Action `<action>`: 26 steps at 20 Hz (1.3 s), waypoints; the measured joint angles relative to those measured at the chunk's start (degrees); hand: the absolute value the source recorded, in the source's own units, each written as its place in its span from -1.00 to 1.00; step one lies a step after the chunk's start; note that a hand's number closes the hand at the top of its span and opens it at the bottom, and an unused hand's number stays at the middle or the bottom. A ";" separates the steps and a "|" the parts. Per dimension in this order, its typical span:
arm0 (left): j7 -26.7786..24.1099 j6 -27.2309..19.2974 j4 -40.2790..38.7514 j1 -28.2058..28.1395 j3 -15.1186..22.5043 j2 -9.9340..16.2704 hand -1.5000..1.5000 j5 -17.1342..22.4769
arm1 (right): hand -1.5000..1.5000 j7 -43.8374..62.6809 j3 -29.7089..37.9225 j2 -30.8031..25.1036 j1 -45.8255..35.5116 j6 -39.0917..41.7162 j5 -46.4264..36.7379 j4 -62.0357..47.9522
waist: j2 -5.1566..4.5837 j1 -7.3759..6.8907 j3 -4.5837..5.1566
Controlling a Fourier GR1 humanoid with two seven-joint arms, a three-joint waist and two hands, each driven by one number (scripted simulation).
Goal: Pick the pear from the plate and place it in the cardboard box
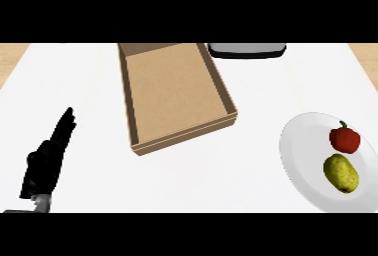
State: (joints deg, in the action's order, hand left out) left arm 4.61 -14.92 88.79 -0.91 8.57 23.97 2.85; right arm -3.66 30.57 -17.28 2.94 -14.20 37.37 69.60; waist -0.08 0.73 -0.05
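Pear (341,173) lies on the white plate (295,160) at near right, just beside a red pepper (345,139) on its far side. Cardboard box (177,95) sits open at centre, well apart from the plate. Left hand (46,160) rests at near left, fingers straight, holding nothing; right hand is out of view. Risk: a reach from the far side could strike the pepper, and the box's raised wall could catch the pear on transfer.

Yellow-green pear (341,173) lying on white plate (295,165), cardboard box (173,95) — open — well apart
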 measured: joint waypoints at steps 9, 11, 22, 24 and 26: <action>0.73 -0.17 0.46 0.33 0.43 -0.62 0.00 -1.19 | -1.00 9.05 -7.44 -15.69 9.37 22.85 -4.58 -0.56 | 0.13 -0.46 0.03; 0.41 -0.16 0.39 0.15 0.65 -0.87 0.00 -1.56 | -1.00 11.21 -9.04 -18.35 9.87 27.78 -4.67 -0.27 | 0.12 -0.59 0.05; 0.66 2.64 -0.62 0.81 -1.65 -2.37 0.00 -2.62 | -1.00 23.65 -13.48 -19.67 8.44 34.86 -5.43 6.48 | 0.11 -0.66 0.08; 0.23 3.10 -0.94 0.68 -2.21 -3.07 0.00 -3.28 | -1.00 26.41 -13.41 -18.99 7.79 33.82 -6.00 7.96 | 0.11 -0.66 0.07; 1.04 3.30 -0.88 1.25 -2.47 -3.86 0.00 -4.17 | -1.00 28.27 -13.02 -18.81 6.83 34.03 -6.56 8.00 | 0.11 -0.67 0.08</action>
State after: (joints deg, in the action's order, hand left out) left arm 5.66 -11.62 87.90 0.34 6.10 20.11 -1.32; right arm 24.61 17.55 -36.09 9.77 19.83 30.81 77.60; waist 0.03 0.06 0.03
